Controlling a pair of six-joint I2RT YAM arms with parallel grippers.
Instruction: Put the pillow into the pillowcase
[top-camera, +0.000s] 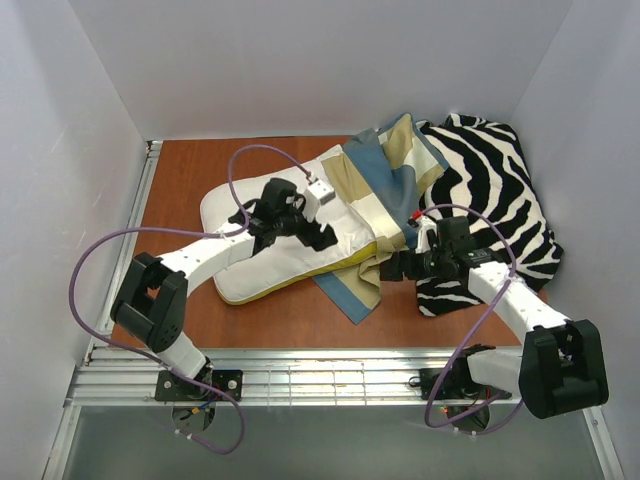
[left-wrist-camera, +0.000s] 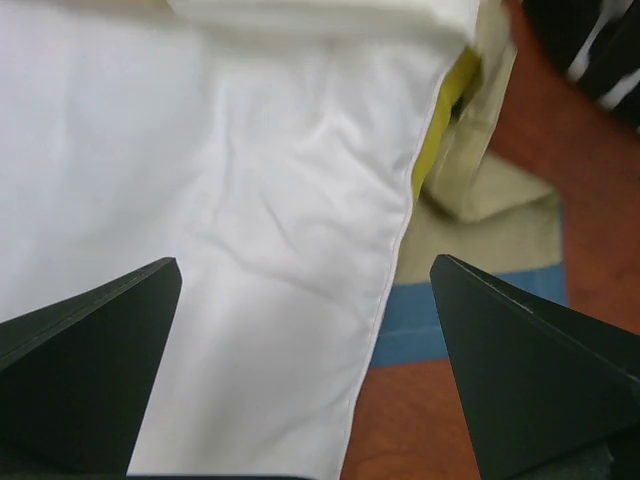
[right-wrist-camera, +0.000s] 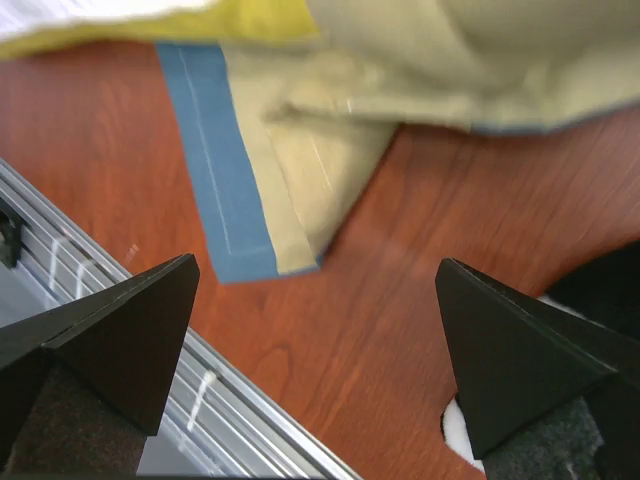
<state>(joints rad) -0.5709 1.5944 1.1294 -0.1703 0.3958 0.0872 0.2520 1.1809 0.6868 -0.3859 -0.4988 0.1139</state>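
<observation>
The white pillow (top-camera: 262, 262) with its yellow edge (left-wrist-camera: 441, 120) lies on the table at left centre. Its right end meets the blue, tan and cream checked pillowcase (top-camera: 378, 180), whose cream cloth lies across that end. I cannot tell whether that end is inside. My left gripper (top-camera: 318, 238) hovers open over the pillow's right part, and the wrist view shows white cloth (left-wrist-camera: 200, 200) below the spread fingers (left-wrist-camera: 305, 262), which hold nothing. Beside the pillowcase's near corner (right-wrist-camera: 285, 180), my right gripper (top-camera: 392, 266) stands open over bare wood (right-wrist-camera: 317, 262).
A black-and-white zebra-striped cloth (top-camera: 490, 195) is heaped at the back right, under the right arm. A metal rail (right-wrist-camera: 130, 330) runs along the table's near edge. White walls close in the table on three sides.
</observation>
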